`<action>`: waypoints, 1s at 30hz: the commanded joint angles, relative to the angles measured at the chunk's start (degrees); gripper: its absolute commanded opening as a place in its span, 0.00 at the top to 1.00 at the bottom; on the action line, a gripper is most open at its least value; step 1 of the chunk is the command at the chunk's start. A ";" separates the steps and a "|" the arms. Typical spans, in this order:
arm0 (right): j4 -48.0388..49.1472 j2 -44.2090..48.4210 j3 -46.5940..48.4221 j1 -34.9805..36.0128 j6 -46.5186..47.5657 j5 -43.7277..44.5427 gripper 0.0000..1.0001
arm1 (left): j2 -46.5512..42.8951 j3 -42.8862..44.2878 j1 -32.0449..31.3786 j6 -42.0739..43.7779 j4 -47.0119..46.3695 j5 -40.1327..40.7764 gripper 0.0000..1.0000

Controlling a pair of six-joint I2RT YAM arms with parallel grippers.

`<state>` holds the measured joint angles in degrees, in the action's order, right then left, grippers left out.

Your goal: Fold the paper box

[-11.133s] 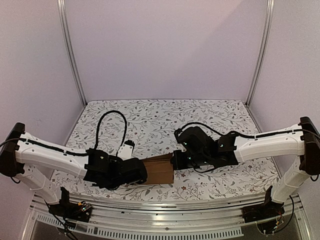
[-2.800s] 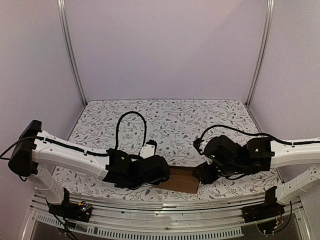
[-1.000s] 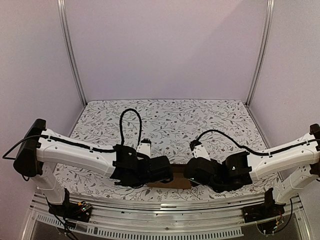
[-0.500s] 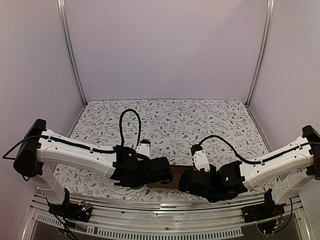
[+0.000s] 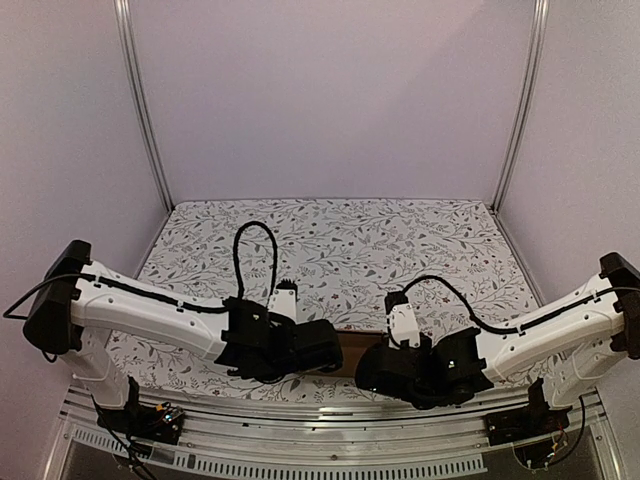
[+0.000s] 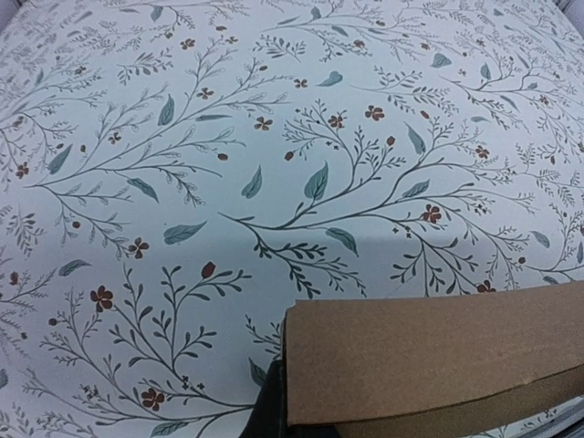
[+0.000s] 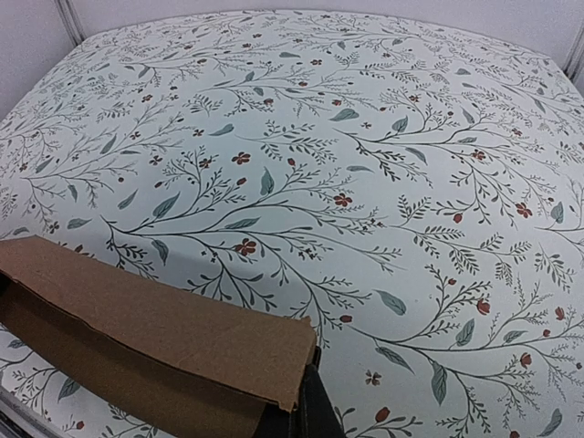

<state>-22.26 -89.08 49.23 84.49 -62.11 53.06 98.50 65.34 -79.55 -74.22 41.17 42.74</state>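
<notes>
The paper box [image 5: 351,356] was found at the near edge of the flowered surface [image 5: 330,240], about midway between the two arms and largely hidden from above by their black wrists. The left end effector [image 5: 334,352] was clenched tight at the box's left end. Its wrist view showed the brown cardboard [image 6: 429,356] running off from a corner set right against one dark finger [image 6: 268,415]. The right end effector [image 5: 366,367] was likewise clenched at the opposite end, with a cardboard corner [image 7: 137,319] lying over its finger [image 7: 308,412]. In my judgement each was grasping a thin wall of the box, though the contact itself sat at the very bottom of both wrist views and could not be fully confirmed. The right wrist view showed an open hollow under the top panel, so the box appeared only partly formed. Holding both ends at once would brace the piece, so that a panel or flap could be worked without the box sliding on the surface.
</notes>
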 commanded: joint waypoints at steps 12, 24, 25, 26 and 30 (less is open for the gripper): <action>-1.63 7.94 -0.72 1.29 5.95 -8.46 0.48 | 3.60 -2.67 -0.87 -1.75 -1.63 -5.85 1.00; -5.60 25.47 0.33 -2.37 17.42 -9.67 0.57 | 4.94 -0.90 -0.70 -0.47 -1.27 -5.56 1.00; -4.97 25.19 0.89 -3.91 18.50 -11.50 0.66 | 5.01 -0.69 -0.76 -0.29 -1.22 -5.56 1.00; -3.90 24.46 1.44 -5.53 20.44 -14.07 0.74 | 5.10 -0.59 -0.74 -0.24 -1.26 -5.64 1.00; 0.01 20.71 4.68 -10.75 25.92 -22.18 0.97 | 5.53 -0.36 -0.81 0.14 -1.22 -5.87 1.00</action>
<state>-25.17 -64.90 50.35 77.62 -43.42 39.11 100.22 66.00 -79.61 -74.56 38.63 44.38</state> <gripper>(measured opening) 0.099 0.008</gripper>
